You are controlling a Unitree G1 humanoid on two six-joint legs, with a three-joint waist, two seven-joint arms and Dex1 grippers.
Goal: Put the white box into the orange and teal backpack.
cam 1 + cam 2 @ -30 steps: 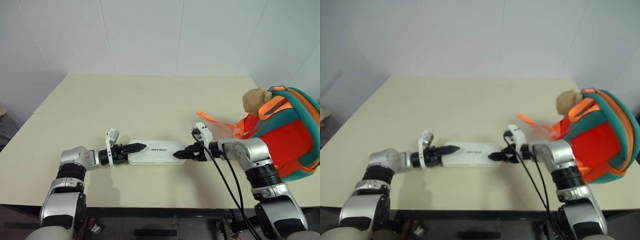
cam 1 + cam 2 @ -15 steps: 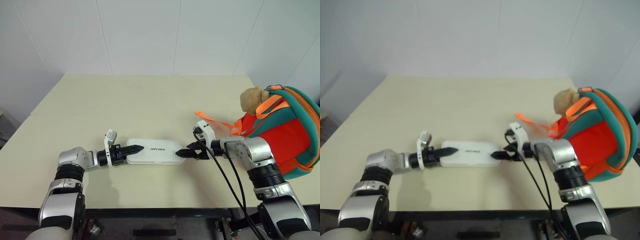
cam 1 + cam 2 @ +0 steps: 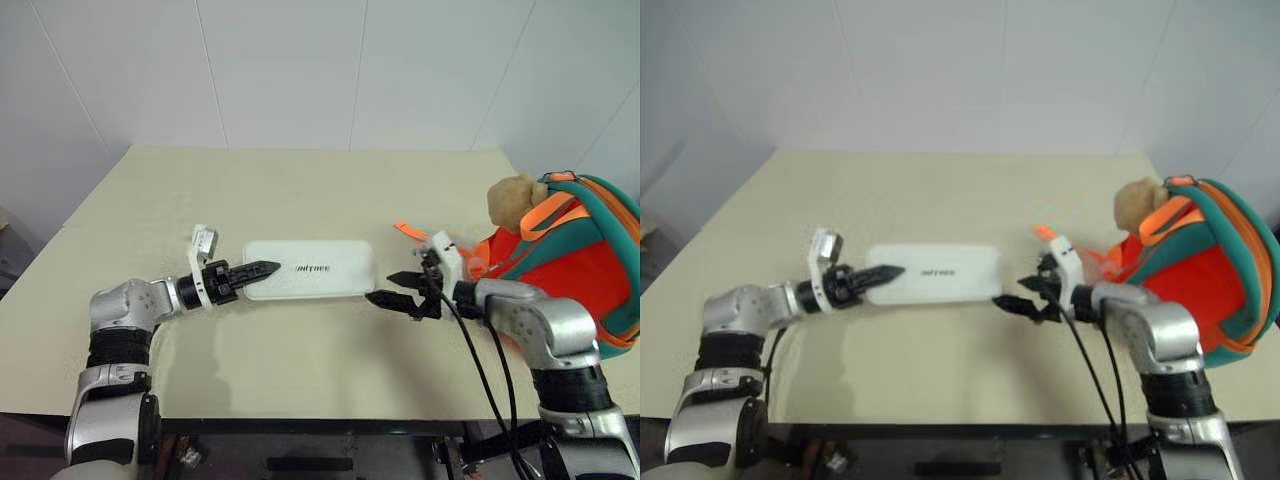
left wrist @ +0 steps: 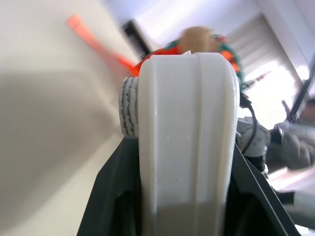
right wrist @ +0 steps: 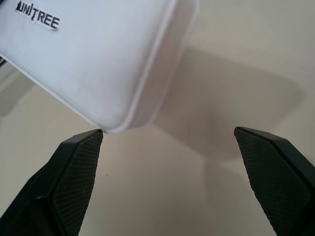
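The white box, flat with dark lettering on top, hangs a little above the table and casts a shadow on it. My left gripper is shut on its left end; in the left wrist view the box stands edge-on between the black fingers. My right gripper is open just off the box's right end, not touching it; in the right wrist view the box's corner is ahead of the spread fingers. The orange and teal backpack sits at the table's right edge.
A tan plush toy sits on the backpack's top. An orange strap trails from the backpack across the table toward the right gripper. Black cables hang from the right wrist. White walls rise behind the table.
The left gripper has raised the box off the table by its left end. The right gripper has drawn back to the right, away from the box's right end, and stays open.
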